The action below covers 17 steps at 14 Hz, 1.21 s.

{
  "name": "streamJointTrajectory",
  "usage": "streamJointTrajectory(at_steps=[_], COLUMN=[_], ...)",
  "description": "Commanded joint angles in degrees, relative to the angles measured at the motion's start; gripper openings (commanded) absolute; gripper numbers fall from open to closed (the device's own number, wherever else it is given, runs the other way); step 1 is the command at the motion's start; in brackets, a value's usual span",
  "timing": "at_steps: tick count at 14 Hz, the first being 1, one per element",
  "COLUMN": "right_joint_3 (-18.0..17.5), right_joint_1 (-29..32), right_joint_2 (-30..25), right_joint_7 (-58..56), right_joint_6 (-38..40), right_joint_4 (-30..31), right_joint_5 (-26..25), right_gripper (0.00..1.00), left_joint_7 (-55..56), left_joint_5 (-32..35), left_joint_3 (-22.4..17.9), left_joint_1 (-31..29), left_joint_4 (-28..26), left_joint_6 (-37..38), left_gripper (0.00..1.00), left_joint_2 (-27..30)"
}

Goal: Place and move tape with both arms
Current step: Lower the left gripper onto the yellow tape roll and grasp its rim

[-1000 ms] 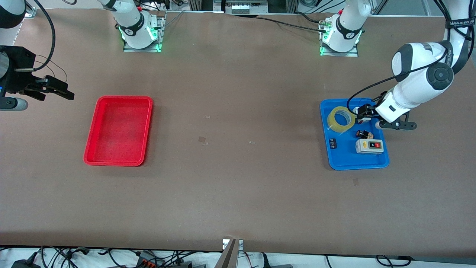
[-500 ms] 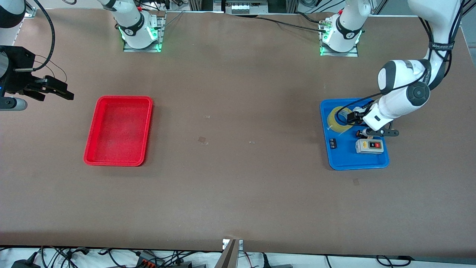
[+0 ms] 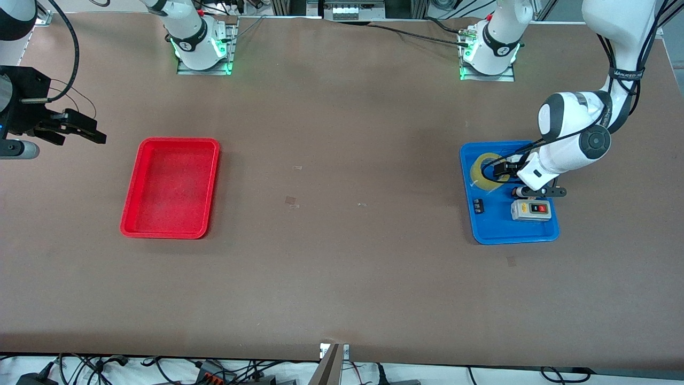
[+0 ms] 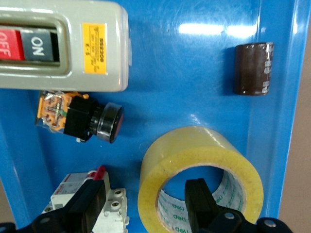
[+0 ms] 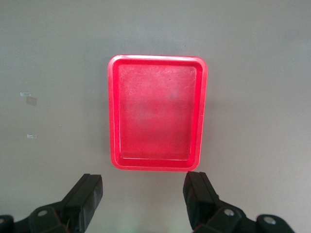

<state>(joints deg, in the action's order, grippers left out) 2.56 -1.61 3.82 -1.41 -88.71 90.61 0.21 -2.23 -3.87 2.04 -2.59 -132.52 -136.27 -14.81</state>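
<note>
Blue plastic forms the tray [image 3: 553, 230] near the left arm's end of the worktop. Nearest the front camera in it sits a grey switch box [image 3: 530, 209], with a small black part [image 3: 478, 205] beside it. A little farther from the camera, toward the tray's corner by the left arm's base, lies the yellow tape roll [image 3: 483, 172], flat on the tray floor.

The left gripper [image 4: 146, 206] is down at the roll with its fingers apart: one finger [image 4: 199, 199] sits inside the hole and the other outside the wall, beside a small white breaker [image 4: 114, 204]. They straddle the wall but have not closed on it, so the pickup looks about to begin; lifting, moving and placing all remain.

At the right arm's end lies an empty red tray [image 3: 170, 187]. The right gripper [image 5: 144, 196] waits above the worktop near it, fingers spread, holding nothing.
</note>
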Motion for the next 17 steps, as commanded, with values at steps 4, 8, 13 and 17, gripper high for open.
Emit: streamJointTrajectory(at_steps=[4,8,13,17], right_joint_3=[-0.1,-0.1,-0.1,-0.1], right_joint_1=[0.2,0.2,0.2,0.2], right_joint_2=[-0.3,-0.3,-0.3,-0.2], right_joint_7=[0.4,0.4,0.4,0.5], right_joint_6=[0.2,0.1,0.2,0.2], right_joint_4=[-0.2,-0.3,-0.3,-0.2], right_joint_5=[0.7,0.7,0.7,0.8], right_gripper=[1.0,1.0,1.0,1.0], left_joint_7=[0.9,1.2,5.6,24.2], left_joint_5=[-1.3,-3.0,-3.8,-5.7], left_joint_3=[0.5,0.5,0.5,0.9], left_joint_1=[0.0,-0.2,0.7,10.7], left_joint_4=[0.4,1.7,16.5,25.2], left_joint_6=[3.6,5.9,24.6,27.2], left_gripper=[0.45,0.0,0.0,0.0], left_joint_2=[0.0,0.3,0.0,-3.5])
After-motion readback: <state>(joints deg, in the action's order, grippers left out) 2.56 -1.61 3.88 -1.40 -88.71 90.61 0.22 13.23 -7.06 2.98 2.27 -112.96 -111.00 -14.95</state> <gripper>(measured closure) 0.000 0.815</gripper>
